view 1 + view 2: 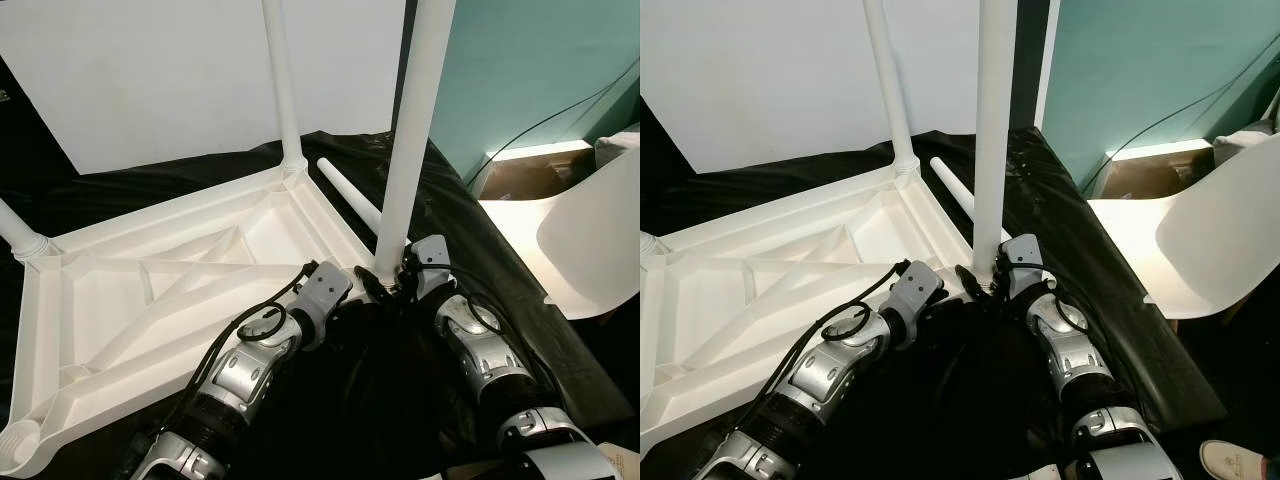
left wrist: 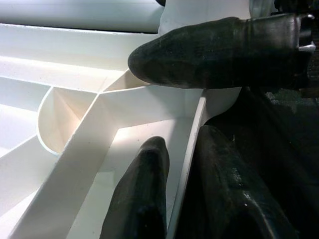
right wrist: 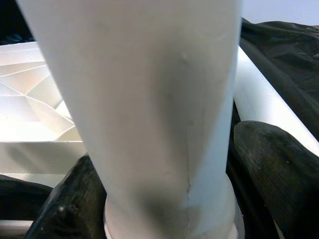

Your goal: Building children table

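A white plastic tabletop (image 1: 150,290) lies upside down on black cloth. One white leg (image 1: 283,80) stands upright in its far corner and another leg (image 1: 20,235) in its left corner. My right gripper (image 1: 400,275) is shut on the base of a third upright leg (image 1: 410,130) at the near right corner socket; a finger (image 3: 274,164) sits on each side of it. My left gripper (image 1: 335,285) is shut on the tabletop's rim beside that corner, with one finger (image 2: 144,189) inside the rim and one finger (image 2: 214,50) outside it.
A loose white leg (image 1: 350,195) lies on the cloth behind the held leg. A white chair (image 1: 590,240) stands to the right, with a cardboard box (image 1: 530,170) behind it. A shoe (image 1: 1240,460) shows at the lower right. A white wall and a teal wall stand behind.
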